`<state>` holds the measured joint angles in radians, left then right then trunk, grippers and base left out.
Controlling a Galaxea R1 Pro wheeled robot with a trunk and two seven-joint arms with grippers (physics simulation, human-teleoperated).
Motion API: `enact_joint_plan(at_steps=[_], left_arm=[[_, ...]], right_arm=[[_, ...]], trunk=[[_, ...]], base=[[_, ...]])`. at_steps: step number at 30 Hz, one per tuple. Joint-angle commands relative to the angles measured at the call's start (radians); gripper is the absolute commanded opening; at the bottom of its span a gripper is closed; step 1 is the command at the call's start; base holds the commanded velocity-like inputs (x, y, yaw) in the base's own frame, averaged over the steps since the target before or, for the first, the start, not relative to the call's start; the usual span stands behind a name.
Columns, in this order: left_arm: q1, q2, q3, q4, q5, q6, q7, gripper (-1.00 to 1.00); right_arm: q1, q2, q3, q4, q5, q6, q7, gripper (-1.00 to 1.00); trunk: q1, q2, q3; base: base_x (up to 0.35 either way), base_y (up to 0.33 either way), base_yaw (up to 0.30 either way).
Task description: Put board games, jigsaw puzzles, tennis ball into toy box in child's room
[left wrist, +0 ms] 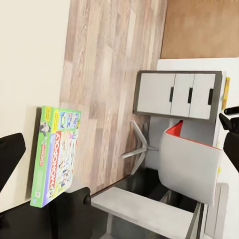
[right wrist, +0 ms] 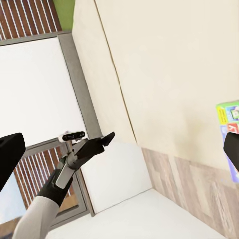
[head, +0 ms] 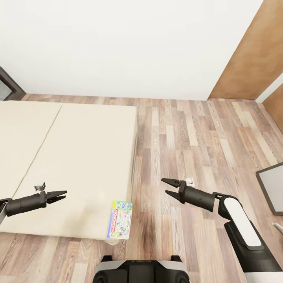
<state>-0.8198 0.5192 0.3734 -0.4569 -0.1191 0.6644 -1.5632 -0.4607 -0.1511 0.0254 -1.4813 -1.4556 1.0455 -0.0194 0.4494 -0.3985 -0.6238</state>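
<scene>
the monopoly box (head: 120,219) is lying flat at the near corner of the beige bed (head: 78,157), its edge reaching the mattress rim. the left gripper (head: 62,195) is hovering over the mattress, jaws parted and empty. the right gripper (head: 166,187) is hanging over the wood floor (head: 196,137), jaws spread, holding nothing.

Low wide bed with plain beige mattress (head: 70,157): top bare from 9 to 12 o'clock; unobstructed passage above it.

Flat green-edged white Monopoly game box (head: 120,219): lies at the mattress's near corner, 6 o'clock; open air above and on the floor side.

Wood-plank floor (head: 196,137): open from 12 to 3 o'clock.

White wall (head: 129,43): closes off 12 o'clock.

Dark-framed grey panel (head: 273,188): obstacle at 3 o'clock.

Grey and red swivel chair (left wrist: 186,167): stands by a grey cabinet (left wrist: 177,94).
</scene>
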Motion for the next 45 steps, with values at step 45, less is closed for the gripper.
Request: enact_joint_plan(at_steps=[45], left_arm=[[-0.001,-0.004,0.006,0.0,-0.013,0.014,-0.008,1.0]], right_arm=[[0.028,-0.001,-0.032,0.0,-0.004,0.002,-0.002,1.0]], trunk=[[0.001,-0.002,0.073]], base=[[0.0,0.0,0.034]])
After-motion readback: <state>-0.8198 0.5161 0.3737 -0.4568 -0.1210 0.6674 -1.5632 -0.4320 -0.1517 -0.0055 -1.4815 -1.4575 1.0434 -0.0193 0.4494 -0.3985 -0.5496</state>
